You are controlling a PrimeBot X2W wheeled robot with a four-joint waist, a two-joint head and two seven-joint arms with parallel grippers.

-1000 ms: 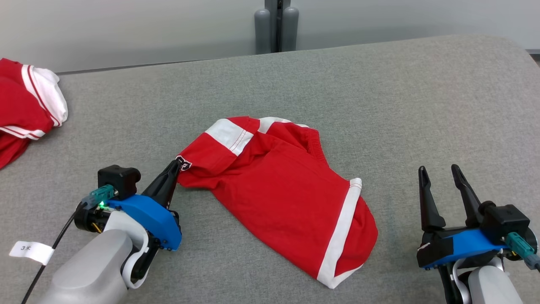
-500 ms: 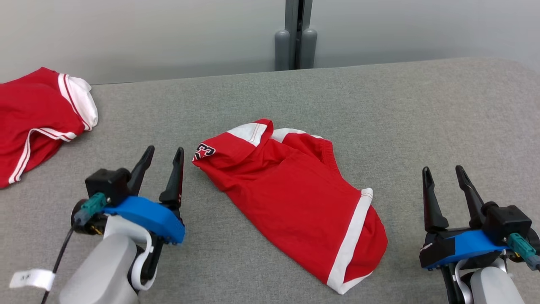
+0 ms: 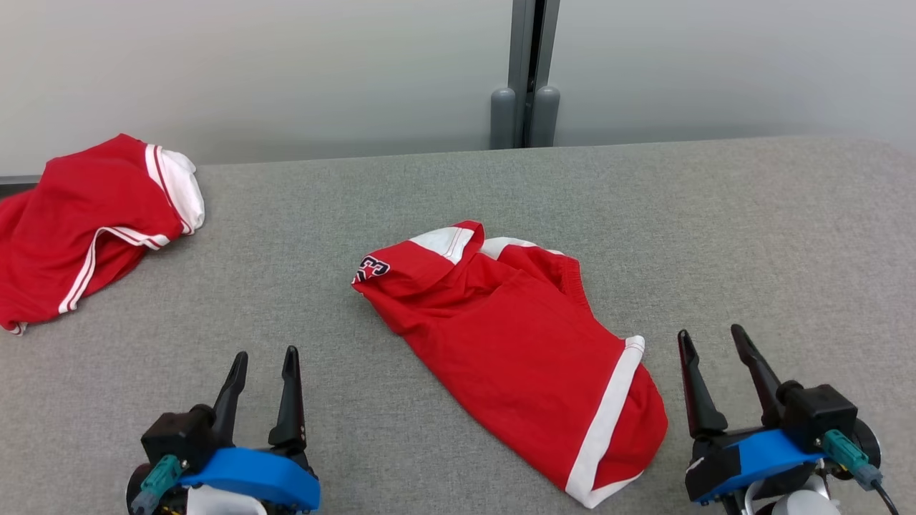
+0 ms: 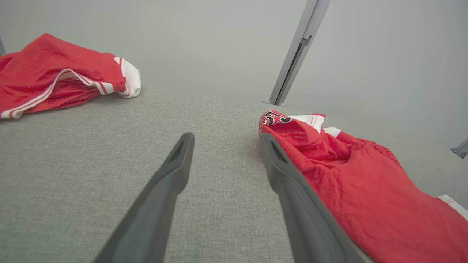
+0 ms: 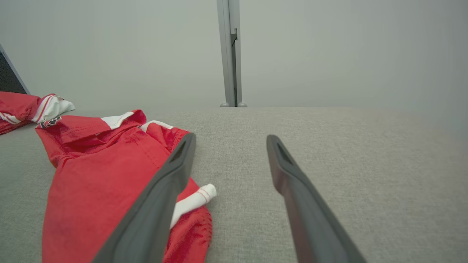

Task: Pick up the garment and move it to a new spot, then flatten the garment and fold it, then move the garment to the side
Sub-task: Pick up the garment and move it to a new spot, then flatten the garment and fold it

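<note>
Loosed from the garment's numbered corner (image 3: 372, 268), which it pinched a second earlier, the left claw (image 3: 265, 354) now stands apart from the cloth at 7 o'clock in the head view, its two dark fingers spread wide and holding nothing. The right claw (image 3: 710, 332), at 5 o'clock, is equally wide and empty, as it was before, just beside the garment's white-banded hem. Between them the red garment (image 3: 515, 343) lies mid-table on the grey table (image 3: 751, 236), running from its numbered corner at 10 o'clock to the hem at 5 o'clock. Its upper part is doubled over and rumpled. A second red garment (image 3: 86, 222) lies heaped at the table's 10 o'clock edge, well apart.

The relocation looks finished and the flattening step appears to be in hand. The next move likely calls for each claw to take an edge on its own side, the left near the numbered corner and the right at the hem. They would then draw the cloth apart until the folded-over top lies flat.
</note>
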